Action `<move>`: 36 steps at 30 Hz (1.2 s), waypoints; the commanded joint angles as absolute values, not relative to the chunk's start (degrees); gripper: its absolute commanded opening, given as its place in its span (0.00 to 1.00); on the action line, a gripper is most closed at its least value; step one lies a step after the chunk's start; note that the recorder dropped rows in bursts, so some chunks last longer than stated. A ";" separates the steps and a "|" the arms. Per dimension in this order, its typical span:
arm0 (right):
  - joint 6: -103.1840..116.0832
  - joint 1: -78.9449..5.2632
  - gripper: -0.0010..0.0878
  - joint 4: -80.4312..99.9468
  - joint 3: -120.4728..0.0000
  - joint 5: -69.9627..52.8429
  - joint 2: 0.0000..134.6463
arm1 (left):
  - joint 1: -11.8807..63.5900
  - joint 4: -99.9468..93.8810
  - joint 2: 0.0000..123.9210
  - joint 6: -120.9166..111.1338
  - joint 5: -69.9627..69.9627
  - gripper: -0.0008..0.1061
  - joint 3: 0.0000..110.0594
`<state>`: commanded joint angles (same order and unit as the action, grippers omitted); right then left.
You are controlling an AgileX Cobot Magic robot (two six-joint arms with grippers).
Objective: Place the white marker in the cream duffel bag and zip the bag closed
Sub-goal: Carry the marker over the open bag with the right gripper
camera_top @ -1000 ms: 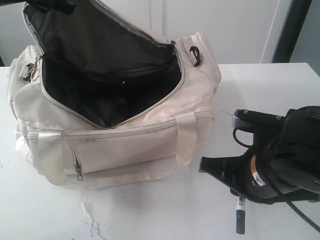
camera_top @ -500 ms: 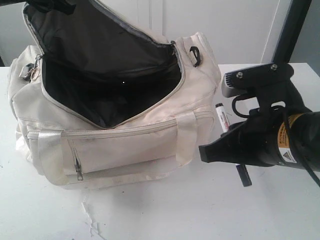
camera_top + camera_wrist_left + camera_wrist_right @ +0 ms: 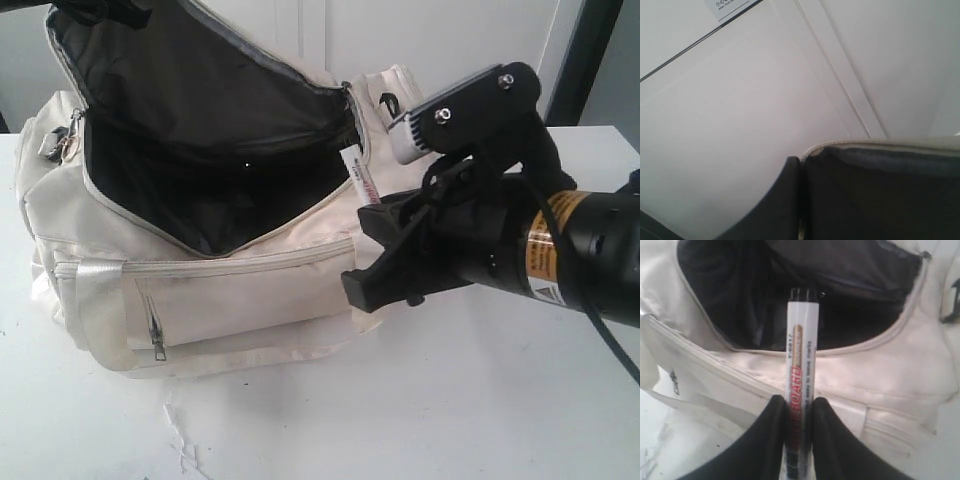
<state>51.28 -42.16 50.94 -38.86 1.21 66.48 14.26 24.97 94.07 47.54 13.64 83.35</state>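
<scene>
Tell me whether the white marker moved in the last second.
Yes. The white marker moved up and left, from beside the cream duffel bag to its open rim.

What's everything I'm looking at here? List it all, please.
cream duffel bag: one, cream with black lining, on the table, top open, flap raised
white marker: one, white with red-and-black print, held near the rim of the bag's open mouth
strap clip: one, black, on the bag's right end
zip pulls: cluster, metal, on the bag's left end
table: one, white, under the bag
right gripper: one, black, shut on the marker
left gripper: one, dark, at the raised flap, grip unclear
</scene>
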 joint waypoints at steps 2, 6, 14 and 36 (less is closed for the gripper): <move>51.01 -42.16 0.01 50.94 -39.51 4.03 68.06 | 14.26 24.97 94.07 47.54 13.64 0.01 83.35; 51.01 -41.24 0.01 50.80 -42.12 7.45 71.28 | 14.26 24.97 94.07 47.54 13.64 0.01 83.35; 51.00 -37.88 0.01 47.36 -51.75 9.75 77.12 | 14.26 24.97 94.07 47.54 13.64 0.01 83.35; 13.27 -37.61 0.01 2.37 -60.59 45.27 98.85 | 14.26 24.97 94.07 47.54 13.64 0.01 83.35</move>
